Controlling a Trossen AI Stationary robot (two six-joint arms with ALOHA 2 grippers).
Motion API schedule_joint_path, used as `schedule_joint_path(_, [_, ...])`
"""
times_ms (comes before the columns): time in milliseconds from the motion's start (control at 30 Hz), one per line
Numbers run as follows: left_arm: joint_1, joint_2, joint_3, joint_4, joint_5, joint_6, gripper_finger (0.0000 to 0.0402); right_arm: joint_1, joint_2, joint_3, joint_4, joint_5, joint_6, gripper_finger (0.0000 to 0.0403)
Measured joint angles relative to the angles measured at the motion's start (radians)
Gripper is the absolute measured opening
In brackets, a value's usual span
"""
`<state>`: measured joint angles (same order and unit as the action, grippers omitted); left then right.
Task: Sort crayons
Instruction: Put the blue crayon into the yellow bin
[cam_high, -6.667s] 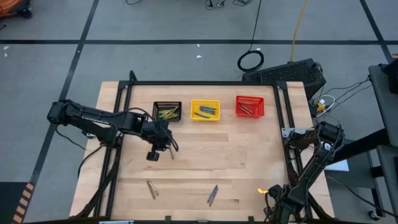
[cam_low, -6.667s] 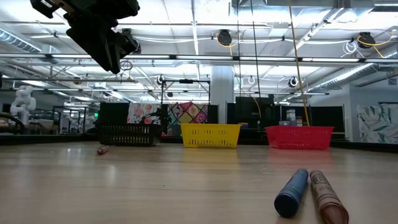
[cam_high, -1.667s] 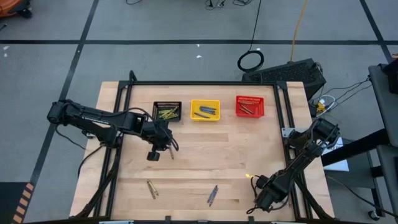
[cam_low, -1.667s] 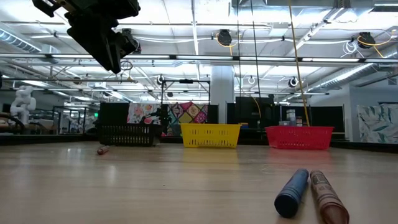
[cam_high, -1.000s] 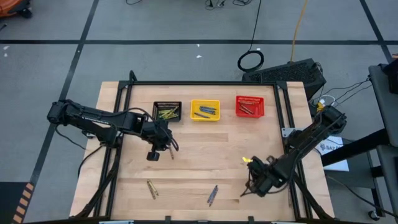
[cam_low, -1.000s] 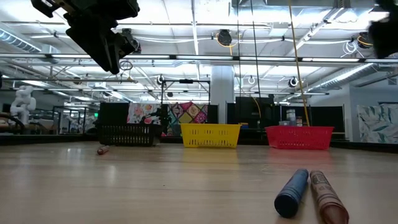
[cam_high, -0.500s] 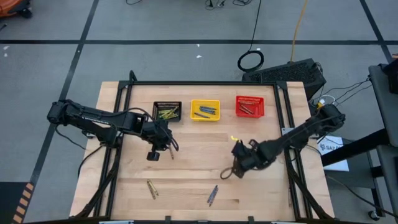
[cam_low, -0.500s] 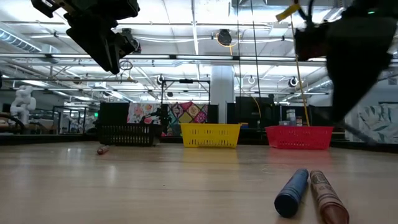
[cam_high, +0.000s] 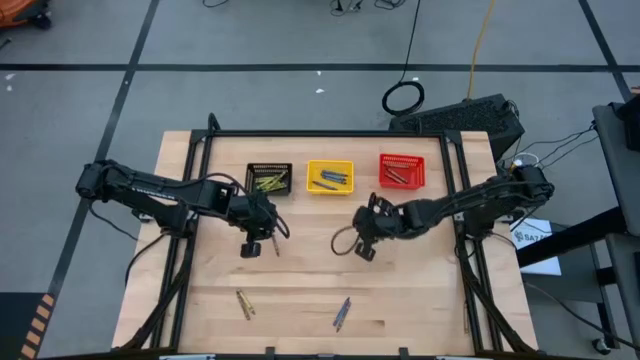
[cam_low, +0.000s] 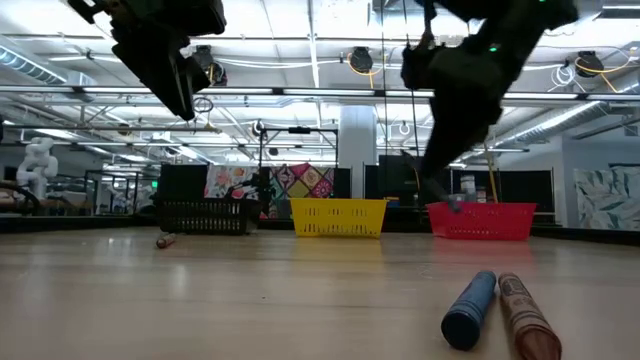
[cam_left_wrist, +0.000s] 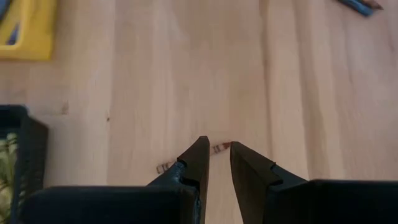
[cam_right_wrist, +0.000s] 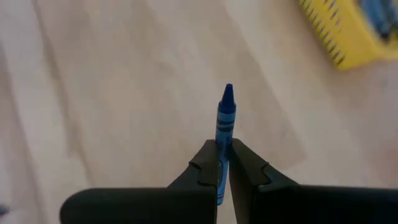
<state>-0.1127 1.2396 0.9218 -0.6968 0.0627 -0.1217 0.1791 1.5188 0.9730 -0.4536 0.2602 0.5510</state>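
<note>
A blue crayon (cam_right_wrist: 224, 118) is gripped in the right tool (cam_right_wrist: 222, 163), carried above the bench (cam_high: 420, 300) just short of the yellow basket (cam_high: 330, 177). The left tool (cam_left_wrist: 217, 163) is held slightly parted, empty, over a brownish-red crayon (cam_left_wrist: 220, 147) lying flat on the bench near the black basket (cam_high: 268, 179). More crayons (cam_high: 341, 314) are seen along the near edge.

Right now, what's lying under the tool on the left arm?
Below the left tool, a brownish-red crayon lies on the bare wooden table. Only its two ends show; the tool's fingers cover its middle. The tool hangs above it, slightly open, not gripping.
</note>
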Motion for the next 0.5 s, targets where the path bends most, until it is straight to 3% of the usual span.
schedule_joint_path(367, [0.000,0.000,0.000,0.024,-0.122,-0.194,0.0068,-0.222,0.000,0.000,0.206,-0.005,-0.290,0.0000])
schedule_joint_path(500, [0.000,0.000,0.000,0.026,-0.124,-0.214,0.0068,-0.307,0.000,0.000,0.318,-0.107,-0.364,0.0000])
